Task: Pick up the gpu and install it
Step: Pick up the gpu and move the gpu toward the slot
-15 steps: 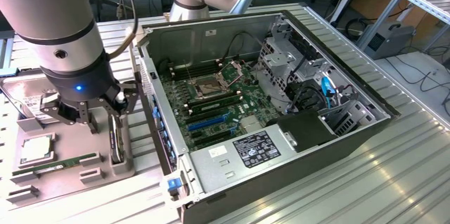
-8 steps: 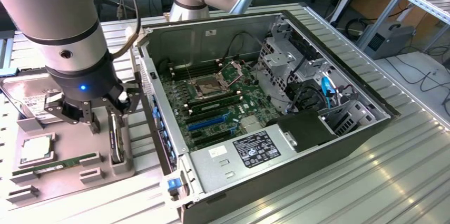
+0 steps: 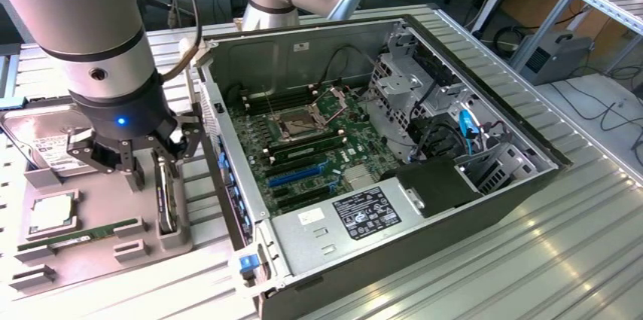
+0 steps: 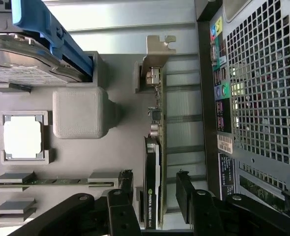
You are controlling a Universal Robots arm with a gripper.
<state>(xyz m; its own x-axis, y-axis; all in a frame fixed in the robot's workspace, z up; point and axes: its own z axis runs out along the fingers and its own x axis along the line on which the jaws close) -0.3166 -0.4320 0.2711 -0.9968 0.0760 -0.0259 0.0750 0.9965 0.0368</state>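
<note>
gripper (image 4: pixel 154 178) open, fingers (image 4: pixel 126 183) straddling upright gpu (image 4: pixel 153 206) (on edge in grey holder (image 4: pixel 120 78))

Free: gap either side of gpu (image 4: pixel 154 162), within wide-set gripper (image 4: pixel 154 174) | Obstacle: computer case (image 4: pixel 263 98) wall close beside tray (image 4: pixel 120 73)

My fingers (image 4: pixel 184 191) run off the picture's edge in the wrist view. The gpu (image 4: pixel 153 167) stands on its thin side, so its fan is hidden. The hard drive (image 4: pixel 21 64) is cut off by the edge too, and a blue clip (image 4: pixel 51 29) covers part of it. In the exterior view my arm (image 3: pixel 90 34) hides one end, and its label is too small to read.
</note>
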